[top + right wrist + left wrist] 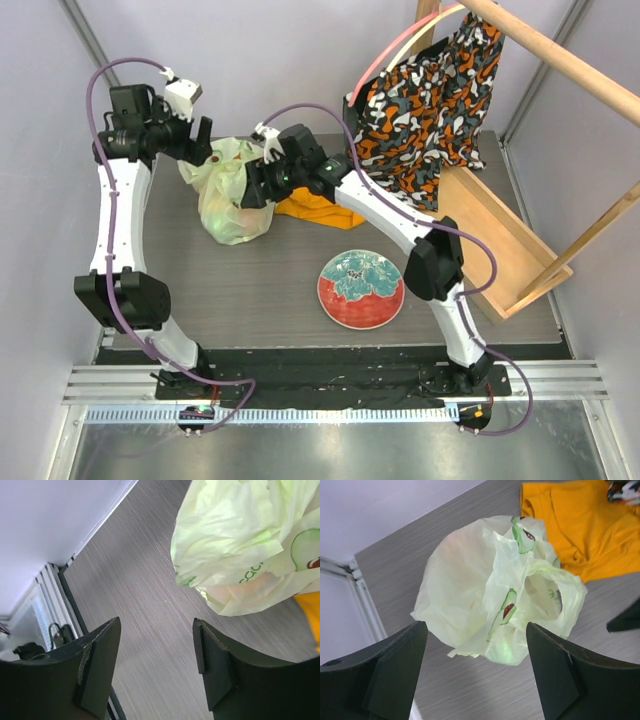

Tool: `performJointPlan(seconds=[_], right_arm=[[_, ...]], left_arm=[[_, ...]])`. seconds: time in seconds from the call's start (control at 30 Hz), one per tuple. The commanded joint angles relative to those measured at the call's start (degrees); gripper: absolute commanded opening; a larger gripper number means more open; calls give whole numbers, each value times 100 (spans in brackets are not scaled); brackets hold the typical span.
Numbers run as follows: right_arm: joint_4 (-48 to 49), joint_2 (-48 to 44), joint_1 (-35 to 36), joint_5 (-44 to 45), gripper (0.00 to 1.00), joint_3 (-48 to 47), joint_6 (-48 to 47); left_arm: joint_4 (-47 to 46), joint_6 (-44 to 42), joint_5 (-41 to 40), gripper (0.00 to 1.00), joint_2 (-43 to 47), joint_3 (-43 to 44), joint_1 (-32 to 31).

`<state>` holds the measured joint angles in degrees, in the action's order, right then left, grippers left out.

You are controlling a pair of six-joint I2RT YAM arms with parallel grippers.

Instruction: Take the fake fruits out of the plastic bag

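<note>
The pale-green plastic bag (228,195) stands bunched on the grey table at the back left, handles crumpled on top. It fills the middle of the left wrist view (490,585) and the upper right of the right wrist view (245,535). A faint peach-coloured shape shows through its side; the fake fruits are otherwise hidden inside. My left gripper (205,140) hovers open above the bag's top left, jaws wide and empty (476,630). My right gripper (256,186) is open and empty beside the bag's right side (157,625), not touching it.
An orange cloth (312,206) lies just right of the bag, also in the left wrist view (580,525). A red floral plate (361,289) sits at centre front. An orange-black patterned fabric bag (432,100) hangs from a wooden frame (500,240) at back right.
</note>
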<state>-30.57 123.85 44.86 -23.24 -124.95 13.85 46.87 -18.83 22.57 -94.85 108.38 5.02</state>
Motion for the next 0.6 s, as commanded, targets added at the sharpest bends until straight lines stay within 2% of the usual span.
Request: performJointPlan(seconds=[0.0, 0.13, 0.27, 0.47, 0.53, 0.57], right_arm=[[701, 332, -83, -462, 67, -460, 1303], [1105, 648, -100, -488, 67, -592, 1849], [1237, 842, -118, -190, 66, -820, 2008], [1764, 1026, -118, -76, 65, -1031, 2122], [1747, 1211, -74, 223, 60, -1216, 1982], [1730, 1264, -39, 320, 58, -1330, 1808]], left_arm=[[999, -1333, -6, 83, -165, 746, 26], [1052, -1571, -174, 81, -209, 667, 26], [1456, -1650, -60, 80, -271, 720, 34], [957, -1721, -305, 80, -226, 149, 26], [824, -1554, -515, 77, -419, 175, 26], [702, -1475, -560, 67, -481, 184, 17]])
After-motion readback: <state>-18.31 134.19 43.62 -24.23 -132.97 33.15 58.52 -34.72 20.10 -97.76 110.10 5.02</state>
